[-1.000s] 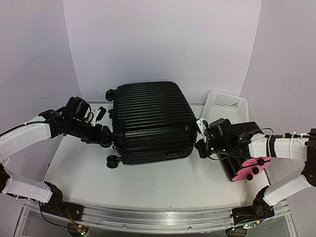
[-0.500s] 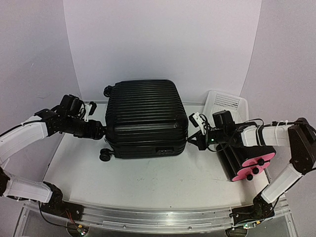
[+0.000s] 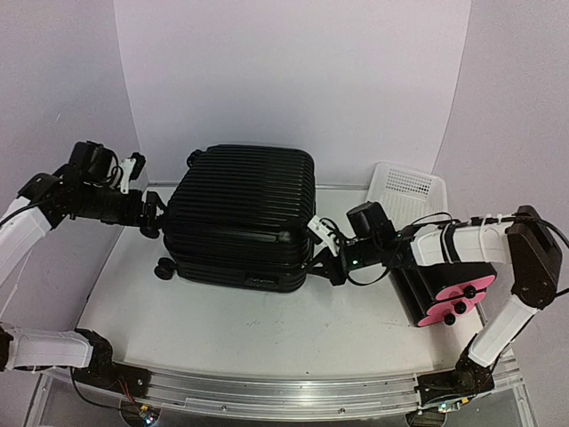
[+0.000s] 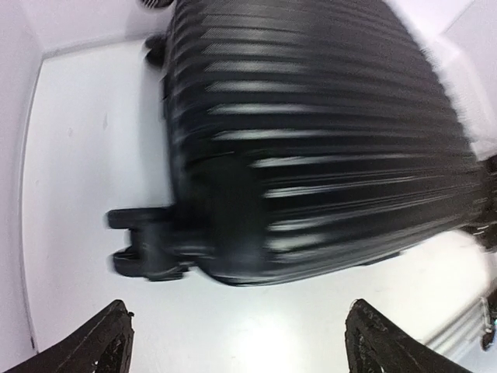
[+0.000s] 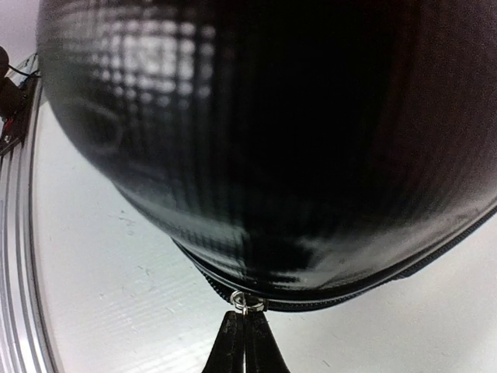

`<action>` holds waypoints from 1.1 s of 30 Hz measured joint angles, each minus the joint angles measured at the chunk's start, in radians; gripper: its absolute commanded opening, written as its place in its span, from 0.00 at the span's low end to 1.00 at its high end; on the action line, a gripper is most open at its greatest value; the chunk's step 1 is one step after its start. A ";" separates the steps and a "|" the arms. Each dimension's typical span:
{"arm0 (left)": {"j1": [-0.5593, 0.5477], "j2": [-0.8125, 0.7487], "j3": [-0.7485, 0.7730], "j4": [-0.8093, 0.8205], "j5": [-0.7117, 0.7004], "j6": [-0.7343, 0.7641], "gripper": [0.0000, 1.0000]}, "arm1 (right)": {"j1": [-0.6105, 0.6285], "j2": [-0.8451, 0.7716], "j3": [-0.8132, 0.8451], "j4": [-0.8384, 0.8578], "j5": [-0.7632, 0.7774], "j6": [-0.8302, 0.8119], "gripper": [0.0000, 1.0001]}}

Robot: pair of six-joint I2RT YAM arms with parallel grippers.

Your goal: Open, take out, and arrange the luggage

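While the left gripper (image 4: 238, 315) gapes off the ribbed black hard-shell suitcase (image 3: 240, 213), the right gripper (image 5: 245, 320) pinches its metal zip ring (image 5: 247, 301).

Soft, even light; the white surface (image 3: 267, 329) is bright, with faint shadow beneath the luggage (image 3: 244, 213). Left wrist view smears with motion blur; right wrist view bulges, shell near-black.
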 measured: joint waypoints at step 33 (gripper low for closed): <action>-0.534 0.318 0.073 0.251 -0.107 0.056 0.92 | 0.282 0.151 0.103 0.150 0.353 0.360 0.00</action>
